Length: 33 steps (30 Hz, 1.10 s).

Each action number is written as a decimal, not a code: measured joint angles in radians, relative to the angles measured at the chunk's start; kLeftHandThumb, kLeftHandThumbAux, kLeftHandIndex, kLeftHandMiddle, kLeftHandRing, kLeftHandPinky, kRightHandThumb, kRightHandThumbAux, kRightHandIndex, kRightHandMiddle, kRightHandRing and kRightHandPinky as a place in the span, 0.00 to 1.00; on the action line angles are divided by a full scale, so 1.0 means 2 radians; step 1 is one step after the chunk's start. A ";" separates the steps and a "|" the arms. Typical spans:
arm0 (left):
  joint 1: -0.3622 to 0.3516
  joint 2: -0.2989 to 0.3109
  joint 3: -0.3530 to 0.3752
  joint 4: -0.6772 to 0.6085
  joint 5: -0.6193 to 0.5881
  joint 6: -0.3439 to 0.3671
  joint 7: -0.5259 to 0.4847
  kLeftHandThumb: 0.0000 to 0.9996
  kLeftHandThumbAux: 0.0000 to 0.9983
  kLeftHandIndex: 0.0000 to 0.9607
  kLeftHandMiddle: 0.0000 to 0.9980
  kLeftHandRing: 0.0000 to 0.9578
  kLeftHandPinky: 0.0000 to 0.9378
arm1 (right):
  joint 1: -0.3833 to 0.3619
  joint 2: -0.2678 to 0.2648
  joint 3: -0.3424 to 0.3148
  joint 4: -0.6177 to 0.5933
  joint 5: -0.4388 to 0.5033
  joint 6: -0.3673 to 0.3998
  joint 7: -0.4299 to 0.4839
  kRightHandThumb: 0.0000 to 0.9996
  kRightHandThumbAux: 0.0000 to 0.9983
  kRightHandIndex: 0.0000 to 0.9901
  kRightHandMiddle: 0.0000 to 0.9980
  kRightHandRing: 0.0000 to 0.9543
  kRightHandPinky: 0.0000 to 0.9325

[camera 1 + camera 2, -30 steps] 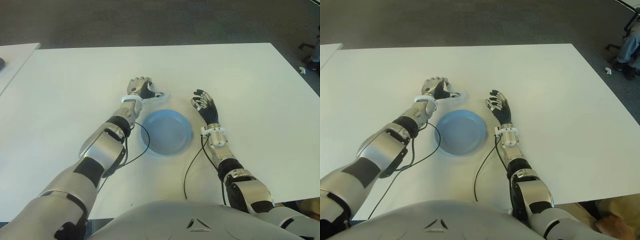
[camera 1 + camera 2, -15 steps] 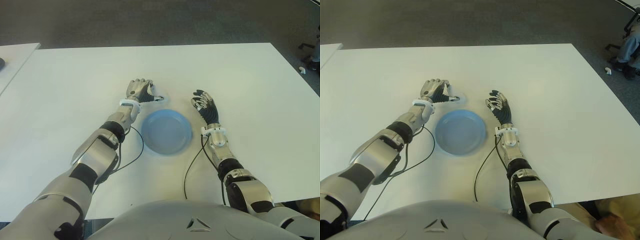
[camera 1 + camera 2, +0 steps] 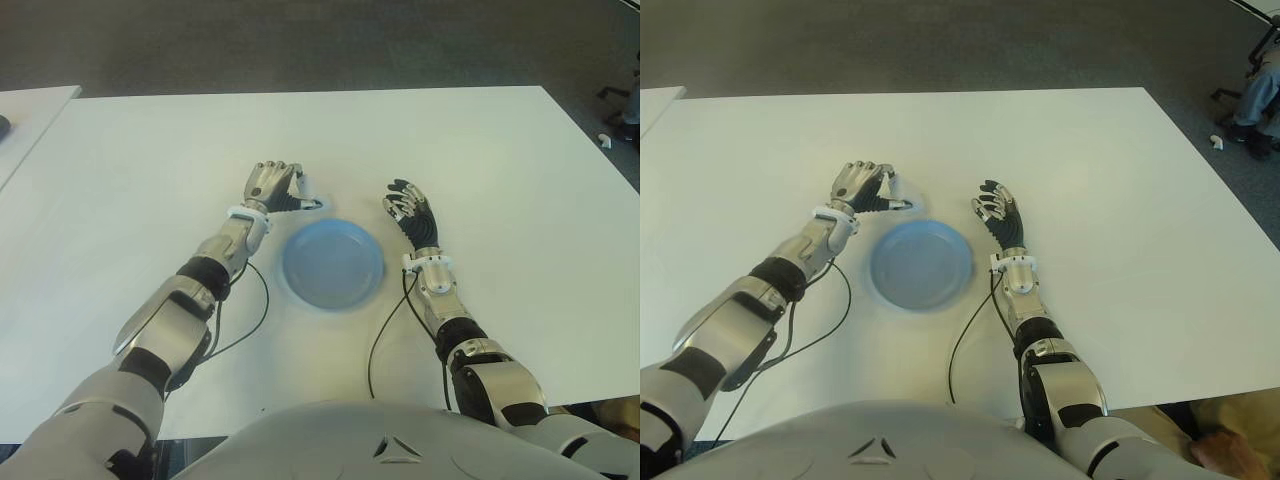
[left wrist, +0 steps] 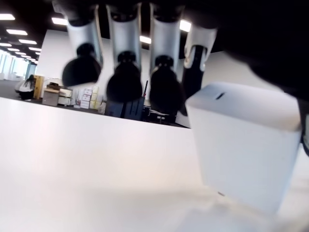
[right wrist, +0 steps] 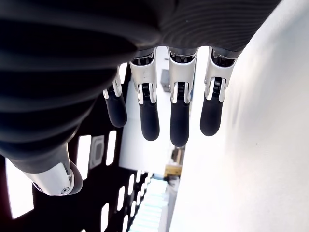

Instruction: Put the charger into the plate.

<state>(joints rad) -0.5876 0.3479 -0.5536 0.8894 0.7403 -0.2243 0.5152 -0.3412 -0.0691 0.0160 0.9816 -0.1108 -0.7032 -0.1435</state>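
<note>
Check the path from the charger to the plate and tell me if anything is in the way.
Nothing visible blocks it. The white charger is held in the left hand, just beyond the blue plate, with bare table between them. The right hand shows on the plate's other side, holding nothing.

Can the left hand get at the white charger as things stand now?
Yes: the left hand is already holding the charger, fingers curled around it.

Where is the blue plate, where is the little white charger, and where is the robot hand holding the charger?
Round blue plate [image 3: 333, 264], left eye view, on its bare middle.
Small white boxy charger [image 4: 244, 140], left wrist view, on its front face.
Left robot hand [image 3: 273, 186], left eye view, on the middle of the hand, fingers curled around the charger.
</note>
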 measured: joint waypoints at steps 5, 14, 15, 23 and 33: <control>0.032 0.021 0.001 -0.058 0.005 -0.005 0.000 0.72 0.70 0.46 0.82 0.83 0.83 | 0.000 0.000 -0.001 0.000 0.000 0.000 0.001 0.51 0.61 0.18 0.27 0.30 0.34; 0.088 0.063 0.014 -0.164 0.013 -0.007 -0.005 0.73 0.70 0.46 0.82 0.84 0.86 | 0.001 0.000 -0.001 0.000 0.000 0.000 0.001 0.49 0.60 0.17 0.26 0.30 0.34; 0.092 0.067 0.016 -0.174 0.013 -0.007 -0.006 0.73 0.70 0.46 0.82 0.84 0.87 | 0.001 0.000 -0.001 0.000 0.000 0.000 0.001 0.49 0.60 0.17 0.26 0.30 0.33; 0.120 0.085 0.028 -0.236 0.018 -0.007 -0.014 0.73 0.70 0.46 0.84 0.87 0.91 | 0.001 0.000 -0.001 0.000 0.000 0.001 0.001 0.49 0.60 0.18 0.25 0.29 0.34; 0.135 0.086 0.039 -0.267 0.018 -0.014 -0.016 0.74 0.70 0.46 0.85 0.88 0.92 | 0.001 0.000 -0.001 0.000 0.000 0.001 0.001 0.52 0.60 0.18 0.26 0.31 0.39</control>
<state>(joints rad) -0.3171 0.5194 -0.4763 0.3544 0.7762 -0.2523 0.4836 -0.3389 -0.0683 0.0148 0.9816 -0.1114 -0.7018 -0.1419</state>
